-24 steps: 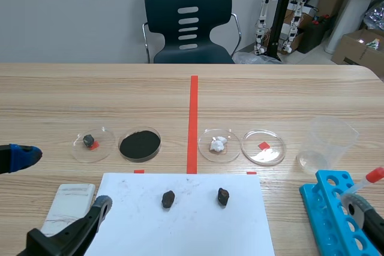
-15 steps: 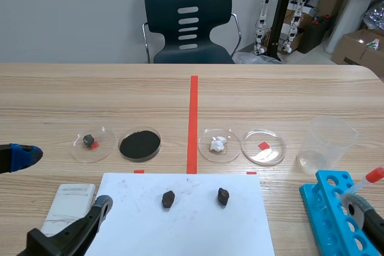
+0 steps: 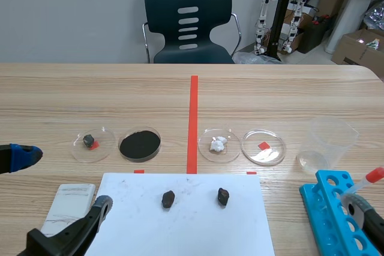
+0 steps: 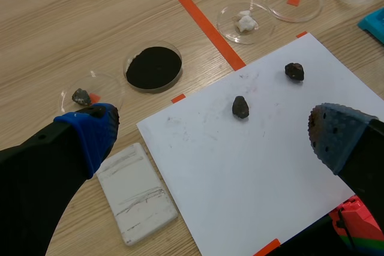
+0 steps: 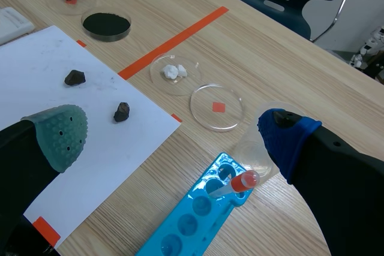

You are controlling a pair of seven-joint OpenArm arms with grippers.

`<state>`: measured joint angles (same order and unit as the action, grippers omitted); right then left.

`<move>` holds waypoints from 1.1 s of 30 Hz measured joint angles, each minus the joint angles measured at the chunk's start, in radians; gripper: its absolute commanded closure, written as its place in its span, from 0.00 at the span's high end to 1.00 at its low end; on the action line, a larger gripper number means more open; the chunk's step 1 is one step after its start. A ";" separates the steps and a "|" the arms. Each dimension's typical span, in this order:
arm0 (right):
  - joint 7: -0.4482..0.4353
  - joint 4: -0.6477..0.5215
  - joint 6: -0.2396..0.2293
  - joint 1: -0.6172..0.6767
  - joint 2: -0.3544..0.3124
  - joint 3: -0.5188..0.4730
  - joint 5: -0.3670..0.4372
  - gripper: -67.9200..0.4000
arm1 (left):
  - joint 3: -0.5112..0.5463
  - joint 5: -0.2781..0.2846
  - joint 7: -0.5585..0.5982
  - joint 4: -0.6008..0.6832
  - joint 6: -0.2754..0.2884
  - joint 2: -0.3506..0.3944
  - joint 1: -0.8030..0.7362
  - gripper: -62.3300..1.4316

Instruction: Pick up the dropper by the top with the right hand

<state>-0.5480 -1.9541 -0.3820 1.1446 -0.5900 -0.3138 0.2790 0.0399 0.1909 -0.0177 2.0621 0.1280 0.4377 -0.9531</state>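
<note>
At the near left the left pincer point(image 4: 213, 133) hangs wide open over the worktop point(image 3: 120, 94), holding nothing. Below it a white block point(image 3: 69, 207) lies just beside a white paper sheet point(image 3: 186, 220), which carries two dark stones point(image 3: 168, 199) set apart. Beyond the sheet stands a row of dishes: a clear dish with a small dark stone point(image 3: 92, 143), a dish of black powder point(image 3: 140, 144), a dish with white lumps point(image 3: 219, 145) and an empty dish point(image 3: 263, 147). Further right stands a clear beaker point(image 3: 327, 142). At the near right the dropper point(image 5: 237, 183) leans in a blue rack point(image 5: 192, 226), its red top toward the beaker. The right pincer point(image 5: 171, 133) is spread wide above it, holding nothing.
</note>
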 measured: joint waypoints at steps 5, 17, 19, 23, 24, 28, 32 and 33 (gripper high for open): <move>0.000 0.002 0.000 0.000 0.000 0.000 0.011 0.88 | 0.000 0.000 0.000 0.000 0.000 0.000 0.000 1.00; -0.225 0.150 0.000 -0.059 0.080 0.001 -0.009 0.88 | 0.000 0.000 0.000 0.000 0.000 0.000 0.000 1.00; -0.269 0.182 0.000 -0.066 0.080 0.001 -0.009 0.88 | 0.000 0.000 0.000 0.000 0.000 0.000 0.000 1.00; -0.314 0.268 0.000 -0.115 0.083 0.002 -0.009 0.88 | 0.000 0.000 0.000 0.000 0.000 0.000 0.000 1.00; -0.319 0.291 0.000 -0.132 0.086 0.002 -0.009 0.88 | 0.000 0.000 0.000 0.000 0.000 0.000 0.000 1.00; -0.343 0.377 0.000 -0.193 0.086 0.031 -0.009 0.88 | 0.000 0.000 0.000 0.000 0.000 0.000 0.000 1.00; -0.381 0.445 0.000 -0.245 0.086 0.058 -0.009 0.88 | 0.000 0.000 0.000 0.000 0.000 0.000 0.000 1.00; -0.391 0.459 0.001 -0.257 0.086 0.063 -0.009 0.88 | 0.000 0.000 0.000 0.000 0.000 0.000 0.000 1.00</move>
<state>-0.9386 -1.4948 -0.3813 0.8879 -0.5041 -0.2504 0.2699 0.0399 0.1909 -0.0177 2.0621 0.1280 0.4377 -0.9531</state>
